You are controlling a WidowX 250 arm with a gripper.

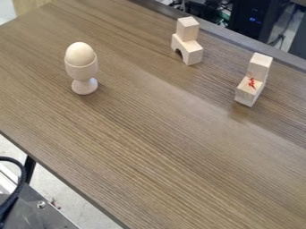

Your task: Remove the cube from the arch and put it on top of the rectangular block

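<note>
Cube: pale, plain wood, flat-faced and crisp-edged; perched on the far part of the arch.
Arch: light wood, undercut by a rounded opening.
Rectangular block: smooth wood, marked in red; topped at its far end by a second pale block.
Egg: smooth, held in a stemmed wooden cup.
Table: brown, streaked with grain.
Claw: whether parted or closed cannot be told.

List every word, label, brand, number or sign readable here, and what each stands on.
No text can be read.
Red mark on the rectangular block: too small to tell whether it is writing.
Cube, arch, egg and egg cup: no lettering seen.
Dark equipment beyond the table: small blue lights, nothing legible.
</note>
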